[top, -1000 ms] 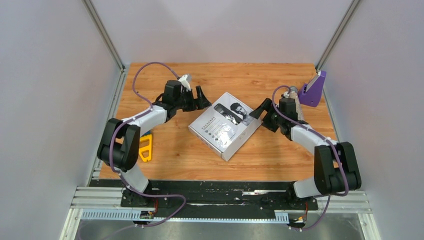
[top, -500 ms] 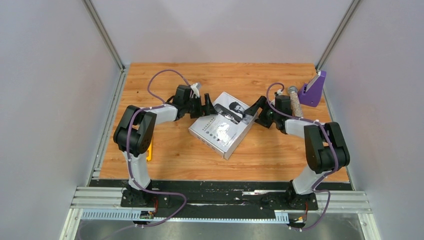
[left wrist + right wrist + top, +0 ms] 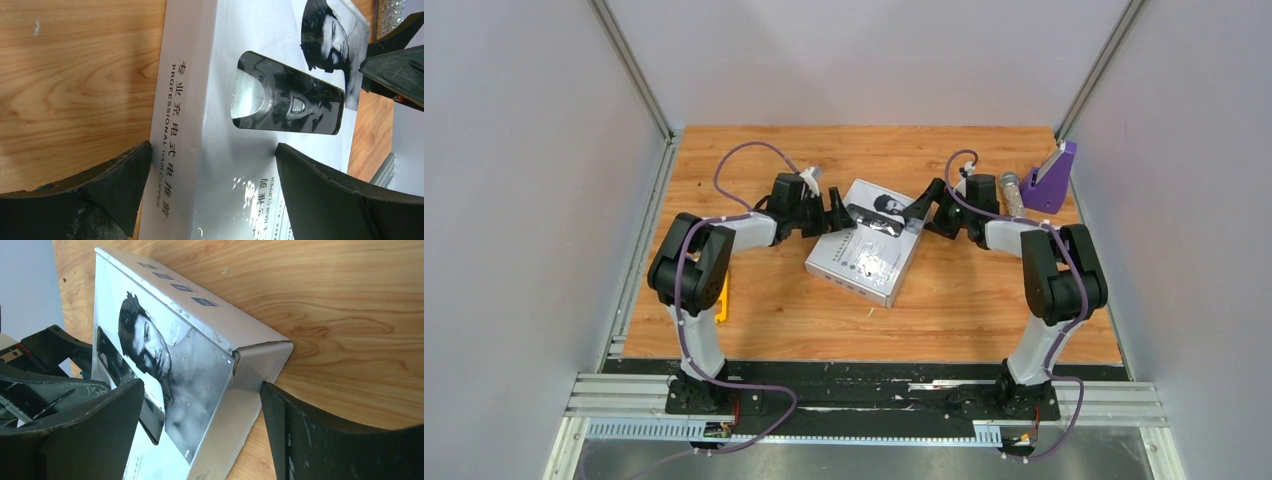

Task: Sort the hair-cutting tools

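Clipper box [image 3: 864, 262] lies flat at the middle of the table [image 3: 984, 300]. Left gripper [image 3: 836, 212] and right gripper [image 3: 921, 208], both spread wide, straddle its opposite sides; contact cannot be told.

The box [image 3: 215, 165] side reads "PROFESSIONAL HAIR CLIPPER" beside Chinese characters, perhaps 专业充电式电推剪.

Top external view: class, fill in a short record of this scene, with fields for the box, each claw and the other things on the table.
Box: hair clipper box, mid-table, between both claws
Left claw: open, astride the box's left end
Right claw: open, astride the box's right corner
Back right: glittery cylinder beside purple piece
Left edge: yellow piece, partly hidden
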You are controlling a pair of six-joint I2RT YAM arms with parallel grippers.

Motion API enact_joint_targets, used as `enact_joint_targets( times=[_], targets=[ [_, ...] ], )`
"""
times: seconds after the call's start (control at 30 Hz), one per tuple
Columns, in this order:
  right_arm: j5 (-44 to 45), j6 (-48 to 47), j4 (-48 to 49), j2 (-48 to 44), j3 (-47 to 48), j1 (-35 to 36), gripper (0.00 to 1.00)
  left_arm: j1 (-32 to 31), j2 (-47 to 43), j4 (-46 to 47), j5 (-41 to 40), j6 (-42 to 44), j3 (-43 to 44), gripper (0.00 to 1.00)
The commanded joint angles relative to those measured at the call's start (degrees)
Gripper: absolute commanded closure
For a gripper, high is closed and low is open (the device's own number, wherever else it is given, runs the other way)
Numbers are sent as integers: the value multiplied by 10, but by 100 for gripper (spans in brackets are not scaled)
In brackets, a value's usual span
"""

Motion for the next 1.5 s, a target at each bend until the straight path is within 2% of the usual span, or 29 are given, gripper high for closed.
enact_joint_targets(
  times=[0.0,0.17,0.37,0.6,0.77,0.97,1.27,1.47],
  targets=[
    [1,-1,-37,-51,18,22,11,-18,-50,9,-9,-11,-18,0],
    [45,33,-116,-115,-30,22,10,-18,-95,-15,-61,-10,-45,0],
    [7,52,-168,-220,-116,28,10,-18,-152,-49,-81,-1,-76,0],
    [-65,84,-150,-305,-200,72,10,-20,-186,-61,-67,-10,-108,0],
    [-71,130,-102,-315,-236,120,10,-21,-194,-55,-63,-18,-133,0],
    [-81,160,-63,-287,-247,139,10,-31,-192,-39,-54,-40,-146,0],
    [-113,177,5,-207,-220,174,10,-44,-191,1,-42,-83,-171,0],
    [-106,189,43,-207,-217,175,10,-55,-198,33,-30,-115,-190,0]
  ],
)
